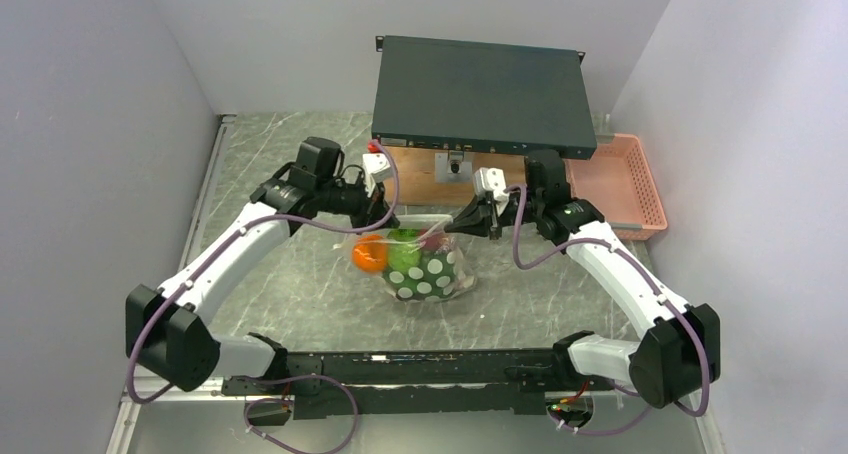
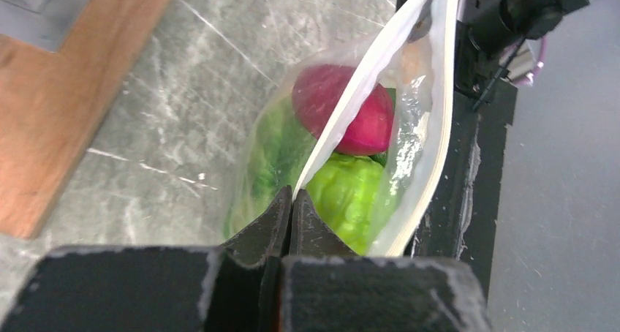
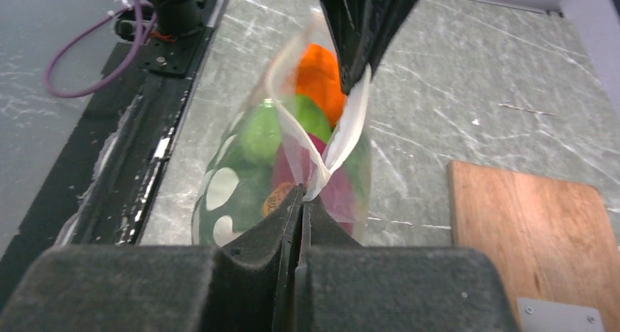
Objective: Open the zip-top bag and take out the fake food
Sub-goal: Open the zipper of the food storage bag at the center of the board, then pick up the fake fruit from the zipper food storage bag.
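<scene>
The left gripper (image 2: 292,200) is fully closed, its 2 fingers pressed together on the white zip rim of the zip-top bag (image 1: 432,277). The right gripper (image 3: 302,200) is closed just as tightly, pinching the same rim from the opposite side. The bag is strung between the 2 grippers, with its dotted lower part sagging below them above the tabletop (image 1: 300,304).

From each gripper's tips the rim splits into 2 white strips that bow apart, so the mouth stands parted between them.

The fake food (image 1: 405,252) is all inside the bag:
- A red piece (image 2: 365,123) sits just beyond the left gripper's fingertips, under the rim strip.
- A green piece (image 2: 343,200) lies close against those fingertips.
- Lettuce (image 2: 272,156) presses against the bag wall beside them.
- An orange ball (image 1: 369,254) bulges the wall directly below the left gripper, at the far end of the bag from the right gripper.

A pink basket (image 1: 625,189) stands well off to the right gripper's outer side.
</scene>
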